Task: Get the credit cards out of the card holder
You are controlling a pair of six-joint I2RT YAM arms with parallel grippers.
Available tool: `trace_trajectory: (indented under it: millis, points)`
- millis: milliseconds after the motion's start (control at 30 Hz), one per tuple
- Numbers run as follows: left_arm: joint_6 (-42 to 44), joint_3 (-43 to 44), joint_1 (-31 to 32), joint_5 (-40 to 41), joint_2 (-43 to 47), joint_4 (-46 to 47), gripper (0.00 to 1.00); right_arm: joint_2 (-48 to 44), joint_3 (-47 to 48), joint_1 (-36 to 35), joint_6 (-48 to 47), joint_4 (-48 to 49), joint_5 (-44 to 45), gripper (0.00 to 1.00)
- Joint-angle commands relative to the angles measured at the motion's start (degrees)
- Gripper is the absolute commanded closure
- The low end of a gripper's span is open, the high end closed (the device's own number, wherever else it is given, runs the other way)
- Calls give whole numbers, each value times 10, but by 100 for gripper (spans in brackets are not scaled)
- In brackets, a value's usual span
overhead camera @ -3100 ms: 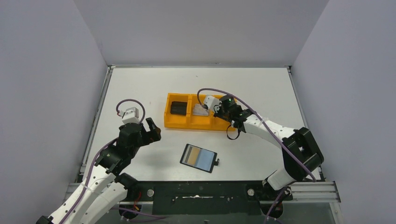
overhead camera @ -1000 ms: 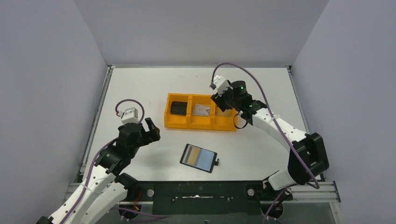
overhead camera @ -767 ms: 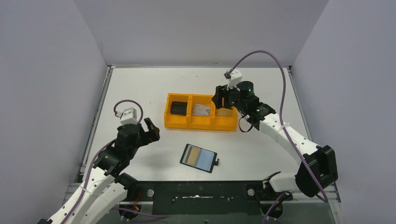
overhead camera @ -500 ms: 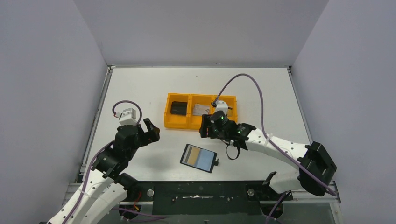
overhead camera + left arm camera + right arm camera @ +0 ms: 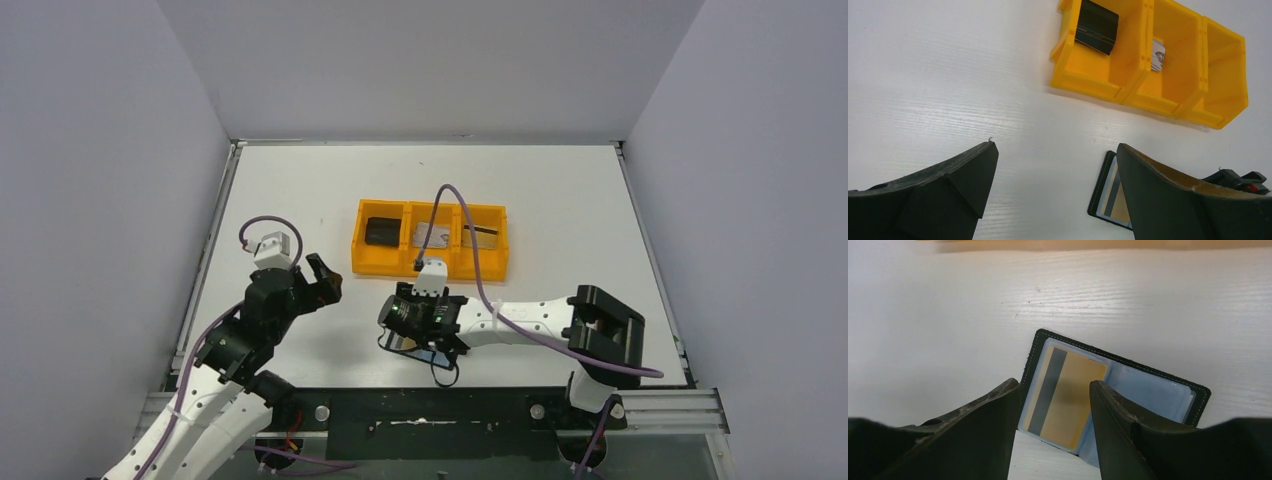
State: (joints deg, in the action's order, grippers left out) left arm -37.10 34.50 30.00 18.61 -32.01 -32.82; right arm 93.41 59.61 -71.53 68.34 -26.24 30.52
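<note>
A: Since you want the big things first, what's on the table (image 5: 560,180)?

B: Two arms. Left gripper (image 5: 322,280) hangs off to the left, jaws spread wide, nothing between them, well apart from everything else. Right gripper (image 5: 400,322) is low over the near middle, jaws parted too, gripping nothing.

A: And the tray (image 5: 380,262)?

B: Orange, three compartments, toward the far side. Nearer the arms lies the wallet (image 5: 1158,390), opened flat on the table, mostly hidden beneath the right gripper from above.

A: What's in the tray?

B: Black block (image 5: 1096,26) in the left compartment, grey card (image 5: 1158,54) in the middle one. The right one holds a thin item (image 5: 482,228) with a dark line; too small to say what it is.

A: So how far along are we?

B: Partway, I'd judge. Grey card is out. Gold card (image 5: 1063,397) still sits in the wallet's left pocket, dark stripe down its left side. From the right wrist, the fingers (image 5: 988,435) straddle it, one on each side; whether they touch the wallet I can't tell. The other pocket looks empty.

A: What's left, then?

B: Pulling the gold one free, by my reckoning, and setting it down outside the wallet. If that thin item is a card, gold would be the last.
</note>
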Motion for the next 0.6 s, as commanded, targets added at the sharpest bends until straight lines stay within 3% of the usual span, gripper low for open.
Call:
trace_trajectory:
  millis: [0,300,567]
  points:
    - [-4,16,-2,3,12,25,9,39,63,-22,78,-74,84,48]
    - [-5,15,-2,1,7,26,9,78,64,-22,102,-90,60,50]
    - [-5,14,-2,-1,-2,28,9,118,67,-20,68,-79,37,53]
